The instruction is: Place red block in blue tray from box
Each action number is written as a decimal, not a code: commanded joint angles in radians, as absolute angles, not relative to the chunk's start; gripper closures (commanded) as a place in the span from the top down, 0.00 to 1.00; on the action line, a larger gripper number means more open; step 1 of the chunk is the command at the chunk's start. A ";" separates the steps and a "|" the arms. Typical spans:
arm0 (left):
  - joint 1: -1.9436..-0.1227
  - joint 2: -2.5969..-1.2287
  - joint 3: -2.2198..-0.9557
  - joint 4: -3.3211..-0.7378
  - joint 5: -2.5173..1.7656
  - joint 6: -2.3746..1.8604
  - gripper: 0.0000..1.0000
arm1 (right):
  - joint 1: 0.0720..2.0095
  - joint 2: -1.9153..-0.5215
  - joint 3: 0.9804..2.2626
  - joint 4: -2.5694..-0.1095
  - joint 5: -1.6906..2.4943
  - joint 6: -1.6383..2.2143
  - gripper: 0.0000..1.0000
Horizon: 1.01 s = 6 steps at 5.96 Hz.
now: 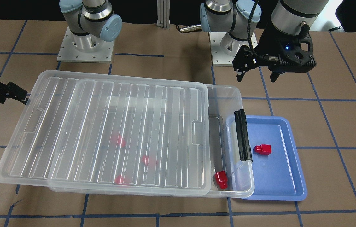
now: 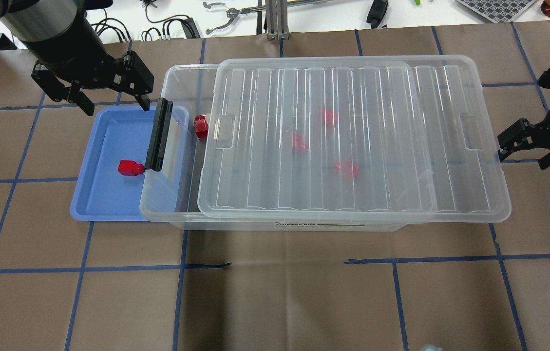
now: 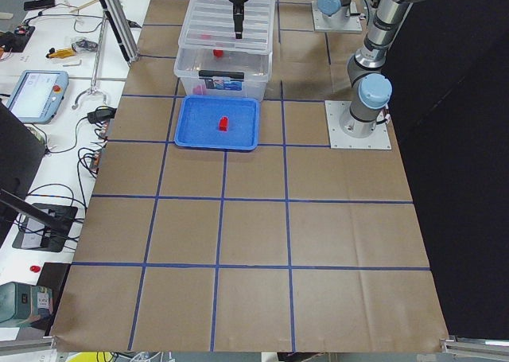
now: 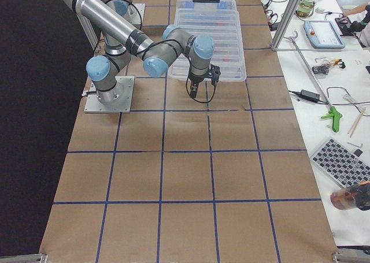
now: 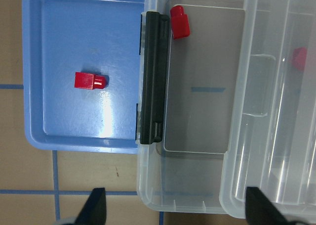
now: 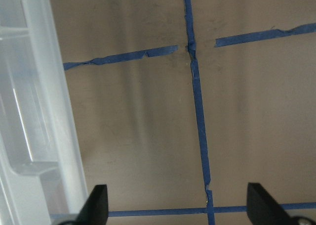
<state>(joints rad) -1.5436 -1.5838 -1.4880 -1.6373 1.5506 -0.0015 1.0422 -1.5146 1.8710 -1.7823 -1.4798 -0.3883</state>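
Note:
One red block (image 1: 263, 149) (image 2: 130, 167) lies on its side in the blue tray (image 1: 278, 176) (image 2: 104, 195), beside the box's black latch (image 2: 159, 135). A second red block (image 2: 200, 126) (image 5: 180, 22) rests in the uncovered end of the clear box (image 2: 167, 214). Three more show blurred under the ribbed lid (image 2: 333, 136). My left gripper (image 2: 116, 107) (image 1: 256, 78) hovers open and empty over the tray's far edge. At the box's opposite end, over bare table, my right gripper (image 2: 523, 160) is open and empty.
The lid is slid toward my right, so it overhangs that end of the box. The box's latch end overlaps the tray. Brown paper with blue tape lines covers the table. Cables and tools lie on the white bench (image 2: 304, 12) beyond it.

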 commanded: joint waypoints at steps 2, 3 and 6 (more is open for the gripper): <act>-1.539 -1.585 -1.488 -1.638 1.551 -0.002 0.98 | 1.087 -1.532 1.873 -1.779 -1.479 -0.327 1.00; -1.534 -1.583 -1.489 -1.638 1.552 -0.002 0.98 | 1.118 -1.532 1.871 -1.781 -1.480 -0.305 1.00; -1.536 -1.585 -1.488 -1.638 1.559 -0.002 0.98 | 1.160 -1.546 1.873 -1.779 -1.480 -0.250 1.00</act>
<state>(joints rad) -1.5351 -1.5835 -1.4888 -1.6390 1.5578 -0.0015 1.1424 -1.5447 1.8729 -1.7795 -1.4803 -0.2685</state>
